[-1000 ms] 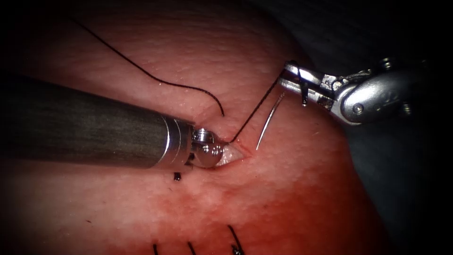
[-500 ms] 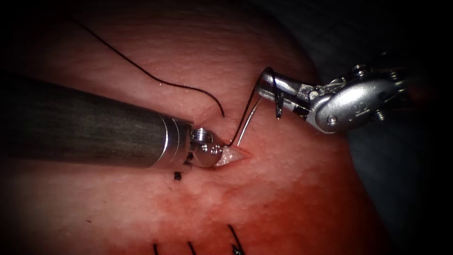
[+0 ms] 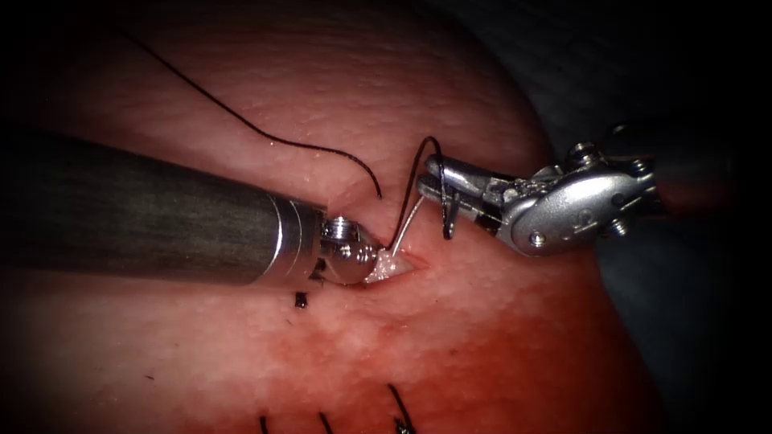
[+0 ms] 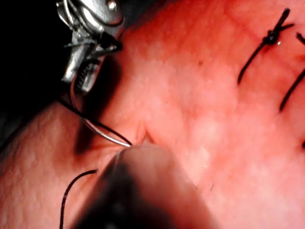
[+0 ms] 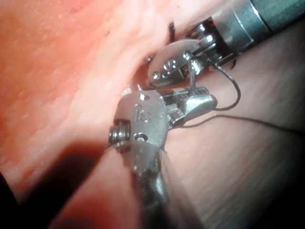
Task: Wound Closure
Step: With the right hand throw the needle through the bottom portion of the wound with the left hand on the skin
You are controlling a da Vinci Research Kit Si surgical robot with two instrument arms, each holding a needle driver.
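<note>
Steel tools, two: left tool at the cut, jaws buried in the tissue, state unclear. Right tool at 2 o'clock clamps one needle near its tail, long axis 1-to-7, tip at the cut. One thread.

Left wrist: needle curves from right tool.

Right wrist: right tool closed on needle.
</note>
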